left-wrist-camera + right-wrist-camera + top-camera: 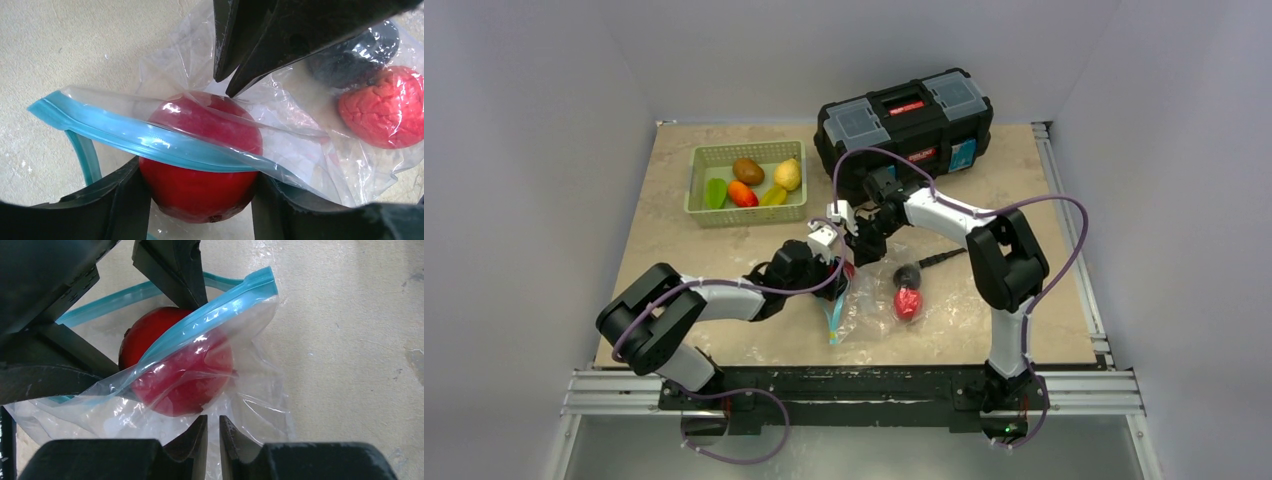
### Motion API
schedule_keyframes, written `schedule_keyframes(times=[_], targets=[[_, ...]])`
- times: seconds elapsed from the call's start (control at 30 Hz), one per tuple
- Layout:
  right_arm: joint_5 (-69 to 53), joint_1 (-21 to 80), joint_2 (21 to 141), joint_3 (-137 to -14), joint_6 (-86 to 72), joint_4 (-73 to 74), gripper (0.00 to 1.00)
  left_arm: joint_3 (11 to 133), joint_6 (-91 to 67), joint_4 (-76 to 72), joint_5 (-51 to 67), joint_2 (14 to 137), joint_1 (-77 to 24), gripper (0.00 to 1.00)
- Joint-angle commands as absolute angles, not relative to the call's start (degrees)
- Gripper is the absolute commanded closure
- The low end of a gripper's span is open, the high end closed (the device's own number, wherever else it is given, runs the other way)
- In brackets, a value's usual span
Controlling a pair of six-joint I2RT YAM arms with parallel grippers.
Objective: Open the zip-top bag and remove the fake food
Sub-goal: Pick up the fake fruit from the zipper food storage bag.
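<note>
On the counter (674, 250), near its front middle, my left jaws grip the glossy red round plastic fruit (200, 185) at the mouth of the clear crinkly teal-zipped bag (310, 150). My right jaws are nearly closed, empty over the bag's upper film.

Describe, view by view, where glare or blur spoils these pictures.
Top external: even soft light, faint shadows, small detail. Left wrist: white glints on the red fruit and zip-top bag; left fingers dark. Right wrist: bag film glares; right fingers black, featureless.

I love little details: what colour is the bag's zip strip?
Teal-blue. The zip strip on the clear bag shows best in the left wrist view.
</note>
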State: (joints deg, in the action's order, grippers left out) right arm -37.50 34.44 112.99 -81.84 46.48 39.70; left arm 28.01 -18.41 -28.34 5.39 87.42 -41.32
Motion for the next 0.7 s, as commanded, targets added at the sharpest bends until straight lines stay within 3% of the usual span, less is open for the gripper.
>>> schedule_keyframes(times=[0.0,0.17,0.67], targets=[[-42.3,35.7,111.9,-83.3,49.0,42.2,0.85,31.0,-18.6,-25.4,5.0,86.3,-40.8,0.63],[-42.5,34.2,111.0,-82.9,49.3,42.1,0.85,29.6,-17.3,-22.7,4.7,81.6,-40.8,0.77],[-41.4,33.1,109.9,-81.7,50.3,41.6,0.85,30.8,-16.6,-1.2,8.0,66.7,-40.7,0.98]])
